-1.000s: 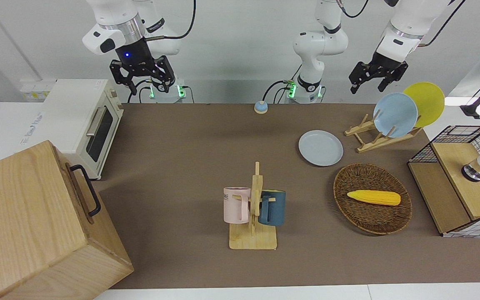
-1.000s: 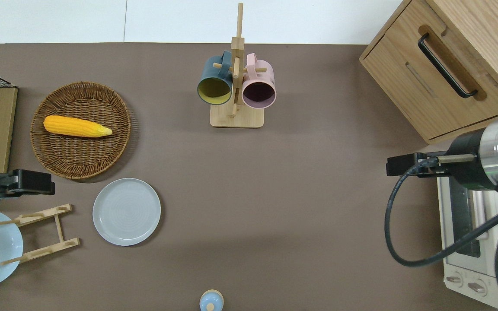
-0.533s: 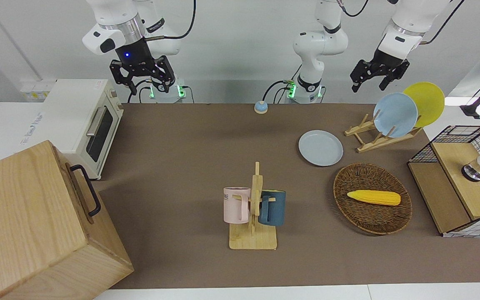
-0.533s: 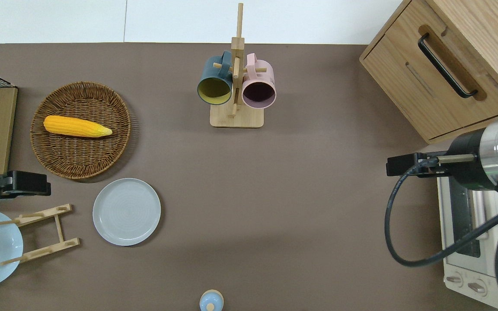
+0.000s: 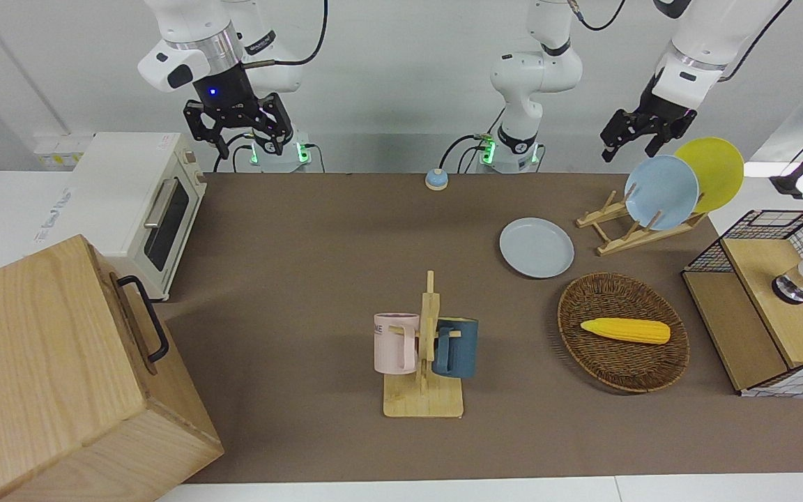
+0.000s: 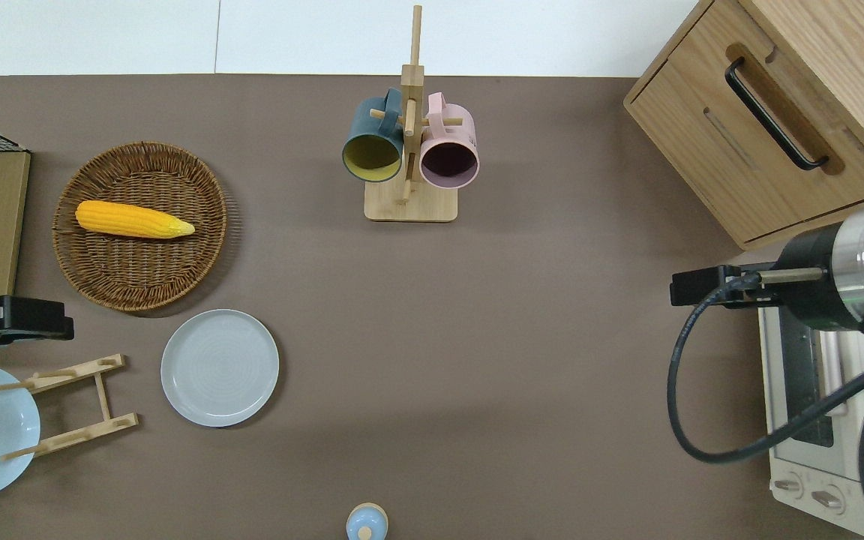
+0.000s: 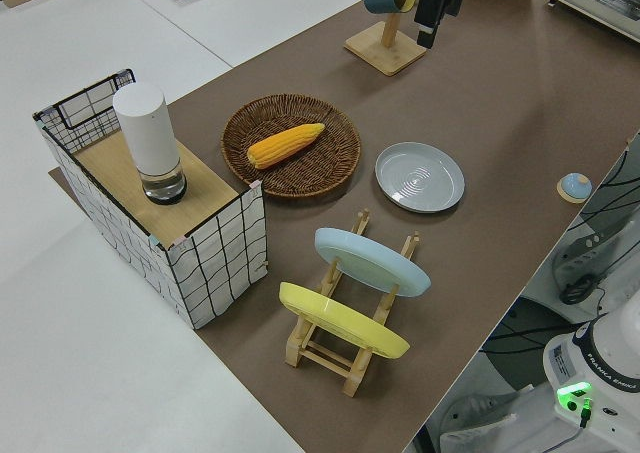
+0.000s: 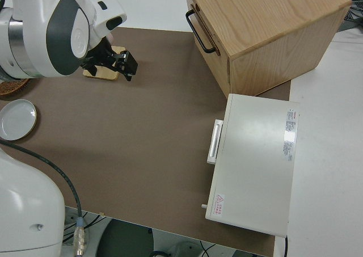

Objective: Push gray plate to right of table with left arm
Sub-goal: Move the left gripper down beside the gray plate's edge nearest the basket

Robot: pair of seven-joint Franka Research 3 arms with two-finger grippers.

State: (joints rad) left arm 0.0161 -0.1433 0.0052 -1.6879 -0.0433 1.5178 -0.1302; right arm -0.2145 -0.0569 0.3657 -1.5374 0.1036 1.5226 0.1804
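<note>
The gray plate [image 5: 537, 247] [image 6: 220, 367] [image 7: 420, 176] lies flat on the brown table [image 5: 318, 230], between the wicker basket and the robots, beside the wooden dish rack. My left gripper [image 5: 629, 148] [image 6: 31, 325] hangs open and empty in the air. In the overhead view it is over the bare mat between the dish rack and the wire crate, well apart from the plate, toward the left arm's end. My right arm is parked, its gripper [image 5: 238, 132] [image 8: 122, 64] open.
A dish rack [image 5: 635, 226] holds a sky-blue plate [image 5: 661, 192] and a yellow plate [image 5: 712, 173]. A wicker basket [image 5: 610, 369] holds a corn cob [image 5: 626, 330]. Also on the table: mug rack [image 5: 424, 401], wire crate [image 5: 767, 307], toaster oven [image 5: 140, 202], wooden cabinet [image 5: 53, 376], small bell [image 5: 436, 179].
My left gripper has drifted toward the left arm's end of the table, away from the gray plate. The plate and the right arm have not moved.
</note>
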